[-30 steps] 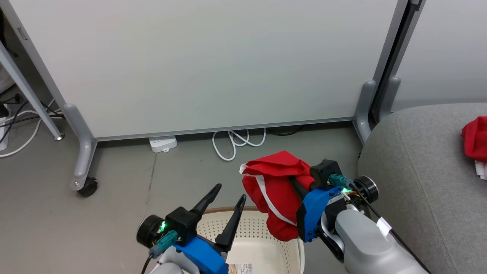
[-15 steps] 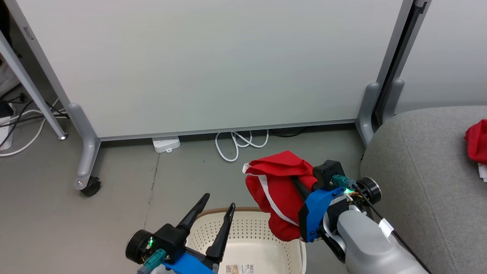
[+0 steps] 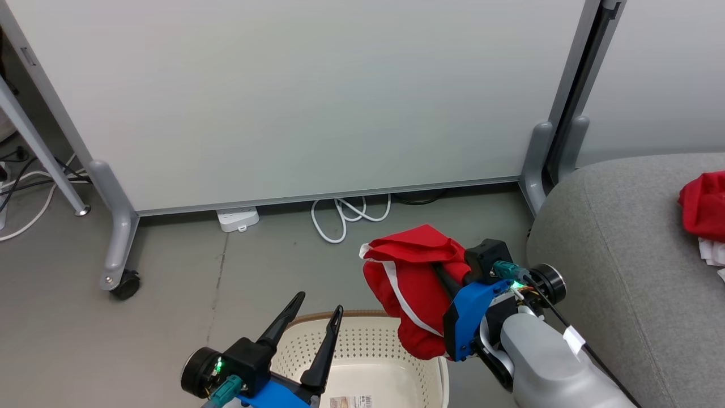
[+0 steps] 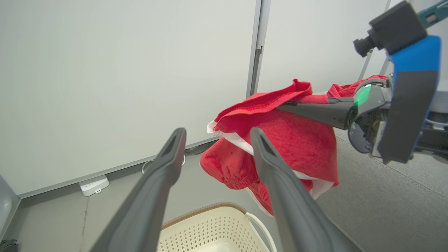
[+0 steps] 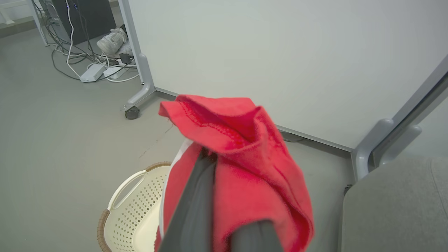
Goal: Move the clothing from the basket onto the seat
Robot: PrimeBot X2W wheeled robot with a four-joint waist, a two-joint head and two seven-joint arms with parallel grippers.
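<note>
Red striped garment [image 3: 413,294] hangs pinched in the closed right tool [image 3: 439,271], held clear of the basket [image 3: 368,340], evidently for transfer to the seat [image 3: 612,255]. Left tool [image 3: 318,302] spread wide, empty.

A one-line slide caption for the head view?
Right gripper holds a red striped garment clear of the basket; left gripper open; sofa at right.

I log the clothing [image 3: 409,279] bright red with a white stripe; basket [image 3: 368,341] cream, perforated, brown-rimmed; seat [image 3: 612,243] plain grey.
</note>
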